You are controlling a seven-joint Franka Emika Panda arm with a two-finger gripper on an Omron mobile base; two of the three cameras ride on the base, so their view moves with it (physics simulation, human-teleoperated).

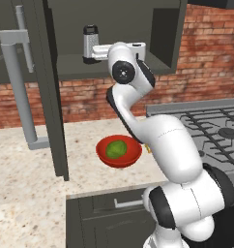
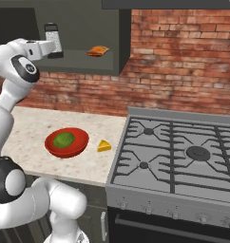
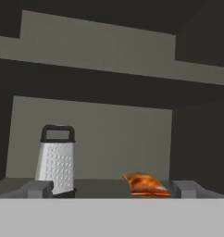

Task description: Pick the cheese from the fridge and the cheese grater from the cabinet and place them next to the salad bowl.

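Note:
The cheese grater (image 3: 57,162), grey perforated metal with a black handle, stands upright on the lower shelf of the open cabinet (image 1: 65,65). My gripper (image 3: 112,190) is open and level with that shelf, the grater just ahead of its left fingertip (image 3: 40,189). From the left base camera the gripper (image 1: 95,52) reaches up to the grater (image 1: 90,42); from the right, the gripper (image 2: 51,49) sits beside the grater (image 2: 52,39). The red salad bowl (image 2: 66,141) rests on the counter with the yellow cheese (image 2: 104,145) wedge just right of it. The fridge is out of view.
An orange-brown crinkled item (image 3: 144,184) lies on the same shelf, right of the grater. The cabinet door (image 1: 52,97) hangs open over the counter's left part, its bar handle (image 1: 17,82) facing out. A gas stove (image 2: 183,152) adjoins the counter on the right.

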